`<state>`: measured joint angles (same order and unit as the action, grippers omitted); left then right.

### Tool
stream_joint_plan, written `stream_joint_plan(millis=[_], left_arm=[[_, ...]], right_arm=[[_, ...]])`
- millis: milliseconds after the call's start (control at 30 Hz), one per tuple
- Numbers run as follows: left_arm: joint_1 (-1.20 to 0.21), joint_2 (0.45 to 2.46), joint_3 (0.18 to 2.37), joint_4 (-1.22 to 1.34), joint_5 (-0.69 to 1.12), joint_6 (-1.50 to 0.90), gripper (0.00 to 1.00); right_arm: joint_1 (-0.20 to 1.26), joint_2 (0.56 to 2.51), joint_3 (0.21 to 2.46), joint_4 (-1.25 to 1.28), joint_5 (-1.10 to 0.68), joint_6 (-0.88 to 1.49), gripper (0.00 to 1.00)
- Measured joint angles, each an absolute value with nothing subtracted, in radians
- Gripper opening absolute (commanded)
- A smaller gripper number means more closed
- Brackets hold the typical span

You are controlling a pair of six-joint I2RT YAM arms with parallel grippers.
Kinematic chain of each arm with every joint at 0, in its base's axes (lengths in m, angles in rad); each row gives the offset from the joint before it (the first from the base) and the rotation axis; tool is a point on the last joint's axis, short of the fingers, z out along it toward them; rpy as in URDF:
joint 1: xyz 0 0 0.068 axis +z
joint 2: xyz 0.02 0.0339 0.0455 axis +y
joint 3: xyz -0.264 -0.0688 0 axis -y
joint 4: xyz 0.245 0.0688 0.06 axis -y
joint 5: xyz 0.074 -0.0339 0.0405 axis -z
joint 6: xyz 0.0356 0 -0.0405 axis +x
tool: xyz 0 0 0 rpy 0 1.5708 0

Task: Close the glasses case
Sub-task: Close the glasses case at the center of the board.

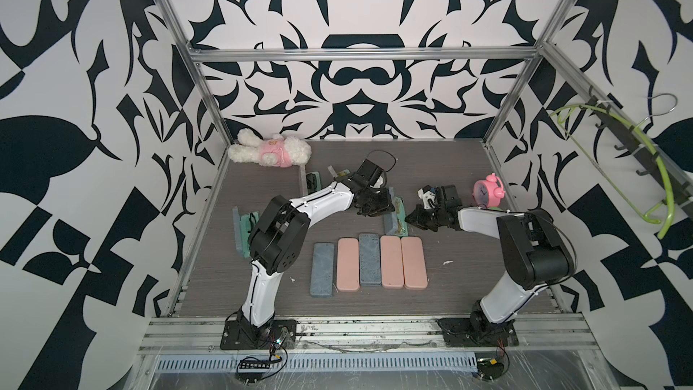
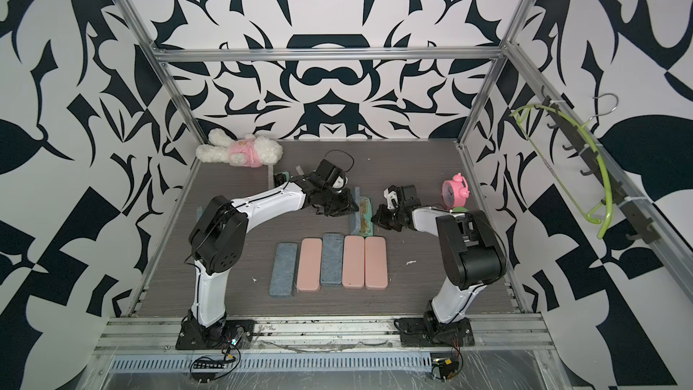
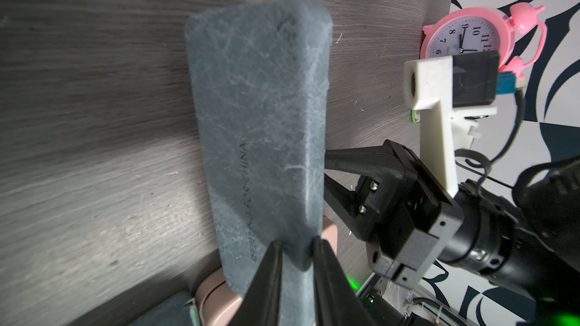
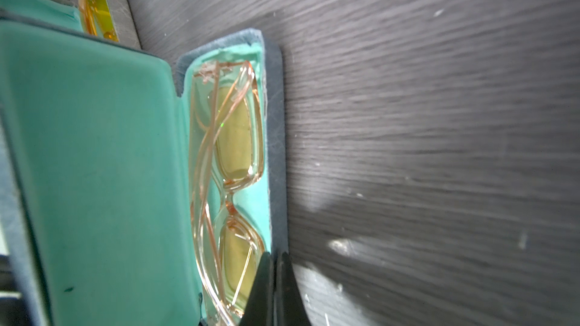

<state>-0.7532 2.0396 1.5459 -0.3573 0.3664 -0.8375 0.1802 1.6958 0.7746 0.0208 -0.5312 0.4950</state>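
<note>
An open glasses case (image 1: 398, 219) (image 2: 363, 219) lies mid-table between both arms. Its grey-blue lid (image 3: 260, 114) stands nearly upright, and my left gripper (image 3: 295, 246) (image 1: 377, 206) is slightly open against the lid's outer face. The lid's teal inside (image 4: 94, 152) faces the base, where clear peach glasses with yellow lenses (image 4: 235, 139) lie. My right gripper (image 4: 274, 257) (image 1: 410, 219) is shut on the base's outer grey wall (image 4: 277, 139), one finger inside the rim and one outside. From the left wrist view, the right gripper's fingers (image 3: 361, 158) reach behind the lid.
Several closed cases, pink and grey-blue, lie in a row (image 1: 369, 266) in front of the open one. More open cases sit at the left (image 1: 243, 230) and back (image 1: 313, 181). A plush rabbit (image 1: 270, 151) is back left, a pink alarm clock (image 1: 487, 191) at the right.
</note>
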Motion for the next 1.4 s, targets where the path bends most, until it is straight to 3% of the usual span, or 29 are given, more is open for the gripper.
stream_joint_plan(millis=[1200, 1333, 1400], left_arm=[[-0.795, 2.152, 1.606, -0.365, 0.393, -0.848, 0.22], [-0.793, 2.152, 1.606, -0.361, 0.397, -0.859, 0.3], [-0.79, 2.15, 1.604, -0.355, 0.399, -0.868, 0.39]], right_arm=[[0.179, 1.695, 0.764, 0.039, -0.54, 0.499, 0.01], [0.179, 1.694, 0.764, 0.038, -0.54, 0.498, 0.02], [0.179, 1.692, 0.764, 0.037, -0.538, 0.498, 0.02]])
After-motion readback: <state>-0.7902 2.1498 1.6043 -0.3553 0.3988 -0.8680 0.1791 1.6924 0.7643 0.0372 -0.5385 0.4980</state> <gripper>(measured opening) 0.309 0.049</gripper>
